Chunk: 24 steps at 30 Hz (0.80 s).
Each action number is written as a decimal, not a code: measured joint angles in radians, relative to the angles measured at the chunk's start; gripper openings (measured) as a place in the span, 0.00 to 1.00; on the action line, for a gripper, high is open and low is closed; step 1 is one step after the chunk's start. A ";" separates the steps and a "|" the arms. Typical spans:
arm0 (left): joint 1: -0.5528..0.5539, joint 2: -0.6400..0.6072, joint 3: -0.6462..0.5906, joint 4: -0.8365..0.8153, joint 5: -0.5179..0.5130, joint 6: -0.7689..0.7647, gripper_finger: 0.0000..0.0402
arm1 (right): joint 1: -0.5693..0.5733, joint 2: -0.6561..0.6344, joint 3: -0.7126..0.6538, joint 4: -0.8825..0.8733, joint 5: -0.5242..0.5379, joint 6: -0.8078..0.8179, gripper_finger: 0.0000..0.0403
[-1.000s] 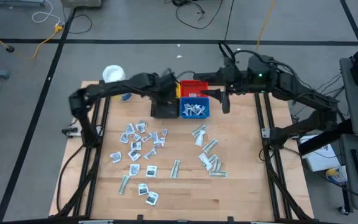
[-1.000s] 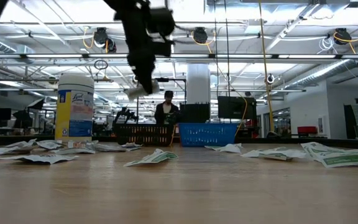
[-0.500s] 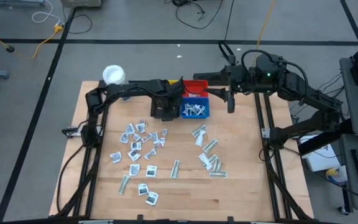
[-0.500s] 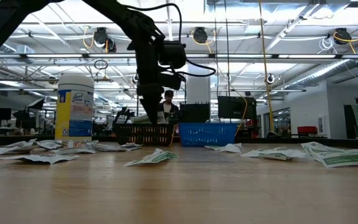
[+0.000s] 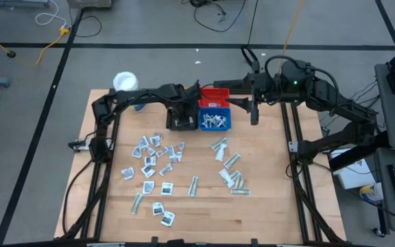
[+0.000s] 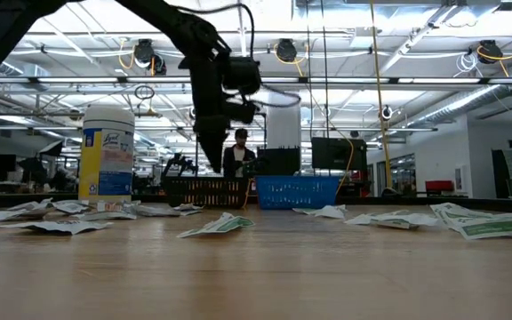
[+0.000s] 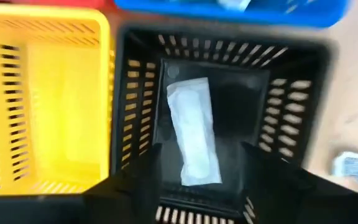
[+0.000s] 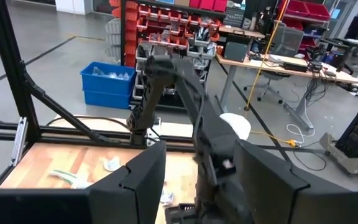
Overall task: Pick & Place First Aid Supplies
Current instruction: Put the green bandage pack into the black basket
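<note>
Jaws apart, left gripper (image 7: pixel 201 177) above black slatted bin (image 7: pixel 291 118); long white packet (image 7: pixel 193 132) flat inside, lengthwise toward gripper; yellow slatted bin (image 7: pixel 42 99) adjoining. Right gripper (image 5: pixel 254 115): jaws apart, beside blue bin (image 5: pixel 214 121).

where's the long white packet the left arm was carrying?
Left wrist view: the long white packet lies inside the black bin, beside the yellow bin, under the left gripper.

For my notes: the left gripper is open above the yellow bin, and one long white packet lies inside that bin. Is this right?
Not quite. The left gripper is open above the black bin, and the long white packet lies in that one. The yellow bin beside it looks empty. The left wrist view shows this.
</note>
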 joint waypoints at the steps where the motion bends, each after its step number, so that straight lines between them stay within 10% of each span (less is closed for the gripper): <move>1: 0.003 -0.020 0.000 0.009 0.023 -0.015 0.57 | 0.000 0.000 0.000 -0.010 0.001 0.000 0.46; 11: 0.073 -0.339 -0.138 0.358 0.318 -0.146 0.57 | -0.001 0.004 0.000 -0.111 0.006 0.021 0.46; 24: -0.041 -0.818 -0.436 0.771 0.371 -0.247 0.50 | -0.002 0.041 -0.001 -0.123 0.006 0.136 0.46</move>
